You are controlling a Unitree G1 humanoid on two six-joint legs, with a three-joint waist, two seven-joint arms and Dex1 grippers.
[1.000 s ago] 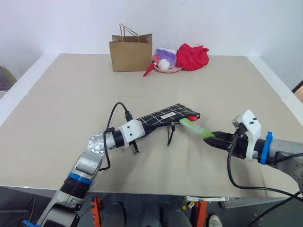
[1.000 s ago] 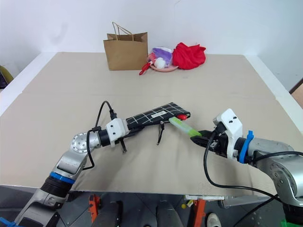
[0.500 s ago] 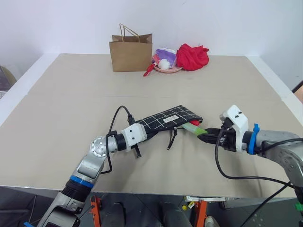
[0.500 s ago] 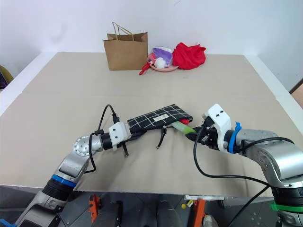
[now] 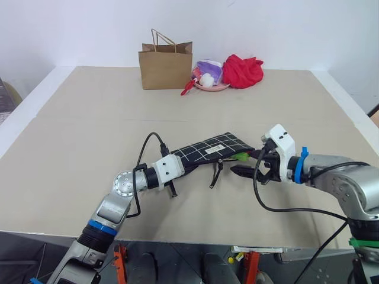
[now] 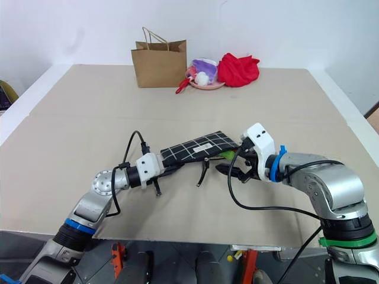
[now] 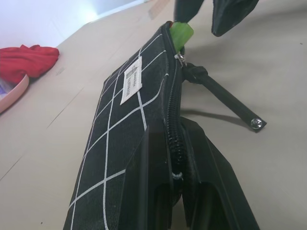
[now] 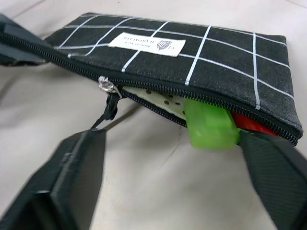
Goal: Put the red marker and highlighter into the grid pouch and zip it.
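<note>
The grid pouch (image 5: pixel 212 148) lies tilted near the table's middle, its zipper partly open at the right end. My left gripper (image 5: pixel 179 167) is shut on the pouch's left end, along the zipper edge (image 7: pixel 173 158). The lime-green highlighter (image 8: pixel 211 127) sits mostly inside the pouch, with its blunt end poking out of the mouth. Beside it, deeper in the opening, a bit of the red marker (image 8: pixel 253 125) shows. My right gripper (image 5: pixel 249 163) stands open just off the pouch's mouth, with one finger on each side of the highlighter's end and not gripping it.
The black zipper pull cord (image 5: pixel 215 174) hangs down from the pouch onto the table. At the far edge stand a brown paper bag (image 5: pixel 165 65), a pink plate (image 5: pixel 208 86) with small items and a red cloth (image 5: pixel 243 70).
My right gripper moved left, pushing the highlighter into the pouch, then opened and let it go. The left gripper kept its hold.
</note>
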